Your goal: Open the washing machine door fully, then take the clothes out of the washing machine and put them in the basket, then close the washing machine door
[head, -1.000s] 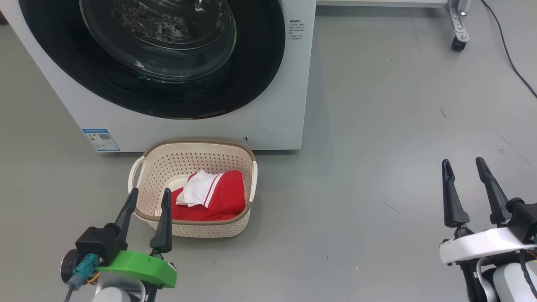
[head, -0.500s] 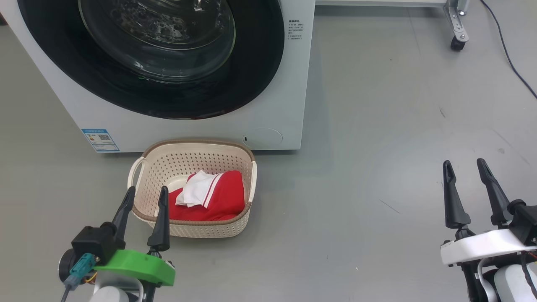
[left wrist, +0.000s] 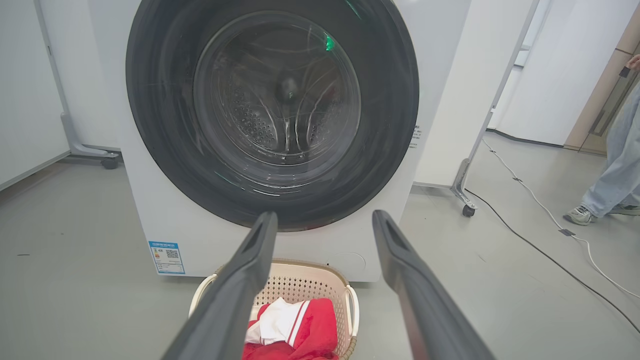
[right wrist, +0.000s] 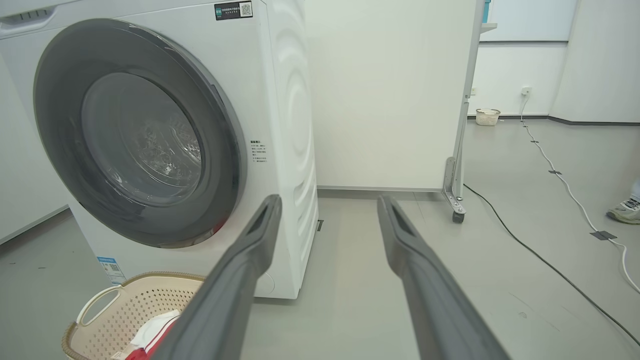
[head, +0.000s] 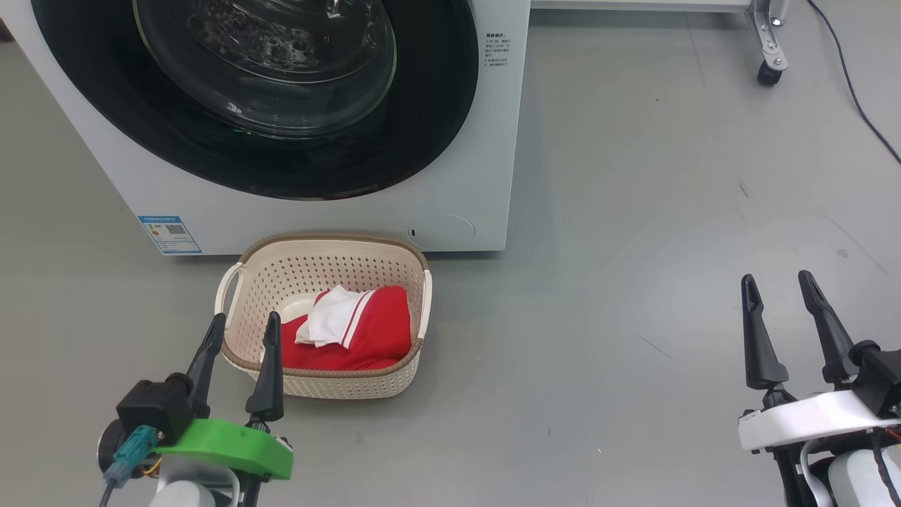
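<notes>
Red cloth with a white panel, the clothes (head: 366,331) lie bundled in the cream basket (head: 352,386). It stands on the grey floor (head: 633,211) at 6 o'clock from the washing machine door (head: 436,105), close against the white front of the washing machine (head: 317,218). The door's black rim looks flush with that front, so the job reads as done or nearly so. Whether the latch has caught cannot be told. That is the first risk: a door only pushed to could swing out again over the basket.

Wide open and empty, the left claw (head: 245,320) hangs with its tips over the basket's 7 o'clock corner in the head view; how far above the rim cannot be told. A careless move forward or down from there could catch the rim and drag or tip the light basket, spilling the garment. The right claw (head: 776,279) is likewise spread wide with nothing in it, well apart at 3 o'clock from the basket.

A black cable (head: 853,95) trails over the floor at 2 o'clock. A person's leg (left wrist: 617,165) stands at the left wrist view's 3 o'clock edge. A wheeled base turning that way could snag the one or crowd the other.

Writing:
- A blue label (head: 169,234) with a QR code sits at the door's 7 o'clock.
- A small block of print (head: 497,51) sits at its 3 o'clock.
- A dark sticker (right wrist: 233,10) with a QR code sits on the machine's top edge.

All are too small to read, and no brand can be made out.
</notes>
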You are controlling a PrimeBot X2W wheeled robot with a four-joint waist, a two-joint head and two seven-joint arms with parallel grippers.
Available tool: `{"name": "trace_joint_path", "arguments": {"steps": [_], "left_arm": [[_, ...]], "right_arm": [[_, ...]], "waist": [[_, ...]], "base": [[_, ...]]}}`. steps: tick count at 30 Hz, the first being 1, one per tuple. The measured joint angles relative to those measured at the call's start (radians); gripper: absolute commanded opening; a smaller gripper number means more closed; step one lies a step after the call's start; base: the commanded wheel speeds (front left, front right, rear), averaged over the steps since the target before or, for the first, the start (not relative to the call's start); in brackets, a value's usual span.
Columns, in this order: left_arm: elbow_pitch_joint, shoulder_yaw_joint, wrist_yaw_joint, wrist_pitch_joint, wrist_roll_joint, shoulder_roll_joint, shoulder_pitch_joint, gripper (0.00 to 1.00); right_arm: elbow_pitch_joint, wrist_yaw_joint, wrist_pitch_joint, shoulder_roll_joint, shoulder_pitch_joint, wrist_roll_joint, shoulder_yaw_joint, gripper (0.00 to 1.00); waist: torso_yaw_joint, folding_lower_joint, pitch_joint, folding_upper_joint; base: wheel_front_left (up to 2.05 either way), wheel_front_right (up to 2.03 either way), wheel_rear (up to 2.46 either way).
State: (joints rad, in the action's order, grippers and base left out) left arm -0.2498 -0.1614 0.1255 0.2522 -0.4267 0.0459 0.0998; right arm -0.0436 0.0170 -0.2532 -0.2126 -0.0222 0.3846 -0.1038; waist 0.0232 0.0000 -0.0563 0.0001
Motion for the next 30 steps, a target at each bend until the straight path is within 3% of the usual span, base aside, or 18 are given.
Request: {"name": "trace_joint_path", "arguments": {"steps": [12, 13, 22, 30], "left_arm": [[0.004, -0.002, 0.000, 0.000, 0.000, 0.000, -0.001, 1.00], [0.004, -0.002, 0.000, 0.000, -0.003, 0.000, -0.002, 0.00], [-0.046, -0.008, 0.000, -0.005, -0.029, -0.009, -0.035, 0.00], [-0.034, -0.003, 0.000, -0.024, -0.139, -0.009, -0.038, 0.00]], "right_arm": [[0.000, -0.015, 0.000, 0.011, -0.003, -0.009, 0.010, 1.00], [0.000, -0.016, 0.000, 0.012, -0.003, -0.009, 0.011, 0.00], [-0.055, -0.016, 0.002, 0.051, -0.038, 0.008, -0.002, 0.00], [-0.060, -0.025, 0.024, 0.059, -0.038, 0.127, 0.007, 0.00]], "waist": [[-0.001, 0.0001, -0.005, 0.0000], [-0.001, 0.0000, -0.005, 0.0000], [-0.001, 0.0000, -0.004, 0.0000], [-0.004, 0.0000, 0.002, 0.0000]], "base": [[0.00, 0.00, 0.00], [0.00, 0.00, 0.00], [0.00, 0.00, 0.00], [0.00, 0.00, 0.00]]}}
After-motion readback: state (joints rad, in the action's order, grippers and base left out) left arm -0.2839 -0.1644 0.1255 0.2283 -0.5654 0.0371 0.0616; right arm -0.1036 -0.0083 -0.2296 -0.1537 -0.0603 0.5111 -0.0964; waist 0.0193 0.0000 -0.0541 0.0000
